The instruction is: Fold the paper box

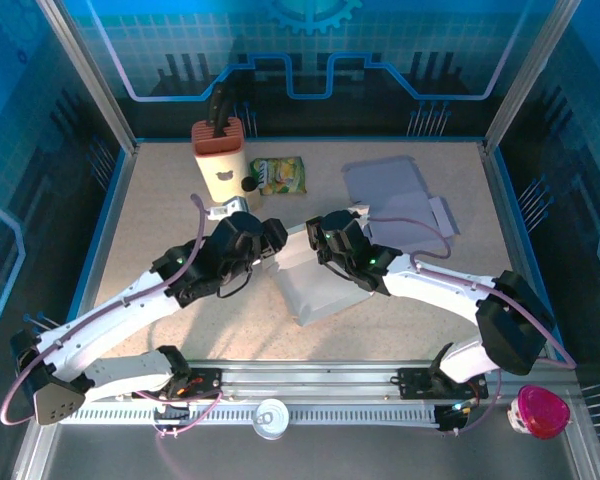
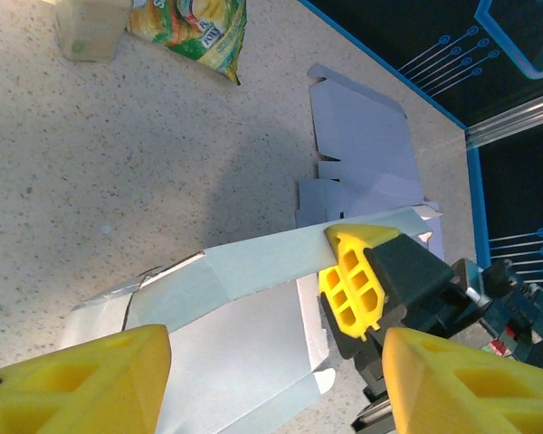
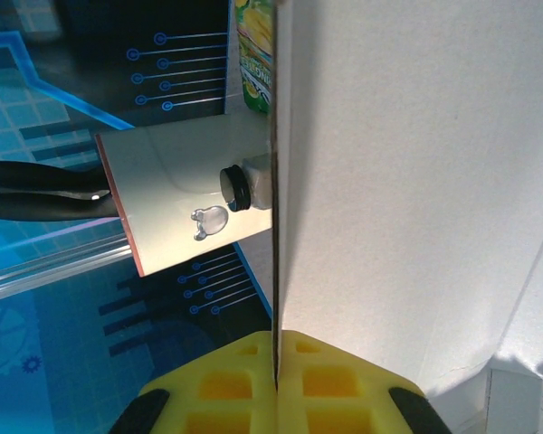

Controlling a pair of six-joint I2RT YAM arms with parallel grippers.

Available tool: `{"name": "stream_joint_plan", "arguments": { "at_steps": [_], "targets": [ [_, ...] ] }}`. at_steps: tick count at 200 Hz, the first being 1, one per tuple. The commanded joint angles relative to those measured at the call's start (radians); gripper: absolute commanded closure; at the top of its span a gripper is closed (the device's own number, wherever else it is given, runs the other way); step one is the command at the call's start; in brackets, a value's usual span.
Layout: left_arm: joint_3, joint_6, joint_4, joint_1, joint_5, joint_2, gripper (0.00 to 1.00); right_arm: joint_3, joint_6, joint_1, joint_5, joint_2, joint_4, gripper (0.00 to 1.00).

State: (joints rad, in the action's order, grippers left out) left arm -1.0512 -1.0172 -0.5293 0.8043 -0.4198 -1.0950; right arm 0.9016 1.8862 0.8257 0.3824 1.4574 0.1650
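The paper box [image 1: 315, 285] sits half-raised in the middle of the worktop [image 1: 160, 205]. Its thin flap [image 3: 416, 181] could buckle or slip from the pinch if the left hand [image 2: 273, 380] pushes sideways against it. The right hand [image 3: 276, 362] is clamped tight on that upright flap, while the left hand gapes wide astride the box; whether it touches, I cannot tell.
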Motion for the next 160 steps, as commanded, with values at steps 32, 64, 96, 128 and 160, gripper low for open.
{"name": "stream_joint_plan", "arguments": {
  "at_steps": [32, 64, 96, 128, 160],
  "targets": [
    [0.014, -0.021, 0.052, -0.033, 0.111, -0.068, 0.38, -0.013, 0.008, 0.014, 0.023, -0.02, 0.028, 1.0],
    [0.025, -0.028, 0.066, -0.042, 0.124, -0.103, 0.4, -0.017, 0.004, 0.015, 0.023, -0.029, 0.031, 1.0],
    [0.037, -0.026, 0.09, -0.055, 0.144, -0.134, 0.44, -0.017, 0.004, 0.016, 0.02, -0.031, 0.038, 1.0],
    [0.047, -0.022, 0.117, -0.061, 0.158, -0.152, 0.45, -0.017, 0.004, 0.018, 0.016, -0.034, 0.05, 1.0],
    [0.071, -0.004, 0.142, -0.082, 0.154, -0.131, 0.53, -0.016, 0.002, 0.018, 0.012, -0.034, 0.054, 1.0]
  ]
}}
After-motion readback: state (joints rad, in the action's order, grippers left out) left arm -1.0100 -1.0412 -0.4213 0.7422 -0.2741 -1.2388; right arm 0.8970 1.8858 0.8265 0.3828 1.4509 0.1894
